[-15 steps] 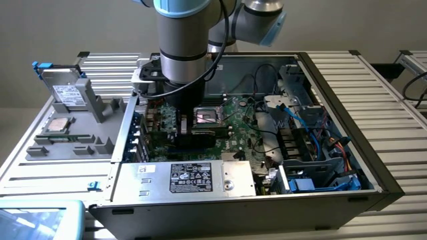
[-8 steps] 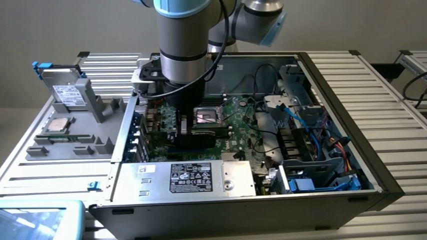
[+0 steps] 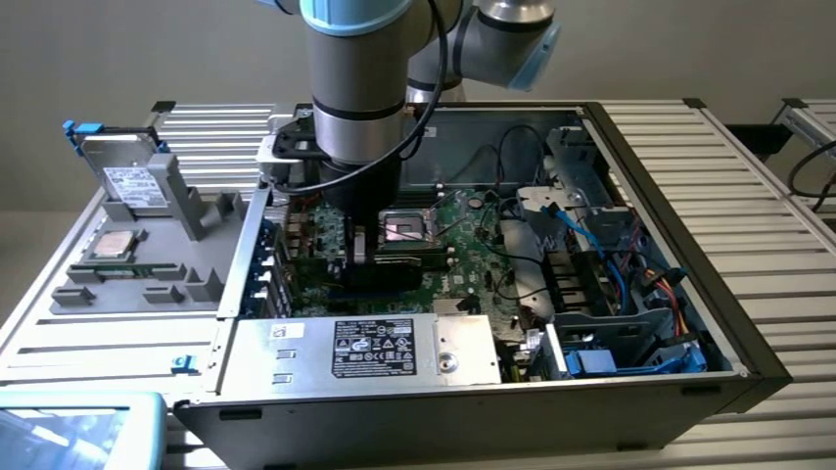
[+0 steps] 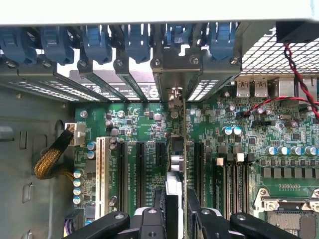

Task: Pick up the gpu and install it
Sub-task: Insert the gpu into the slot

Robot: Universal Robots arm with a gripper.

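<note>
Slatted metal counter (image 3: 770, 211) carrying an open computer case (image 3: 679, 392). The claw (image 4: 175, 211), half closed, pinches the gpu (image 4: 183, 149) edge-on, upright over the motherboard (image 4: 279, 144) slots, bracket toward the rear openings. Judged light, stiff and fragile; best gripped by its board edges.

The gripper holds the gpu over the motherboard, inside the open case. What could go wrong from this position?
1. The gpu, clamped edge-on in the gripper, runs between neighbouring black slots; if misaligned, its edge may press on the motherboard instead.
2. Its silver bracket sits close under the blue latches and could catch on the rear frame.
</note>
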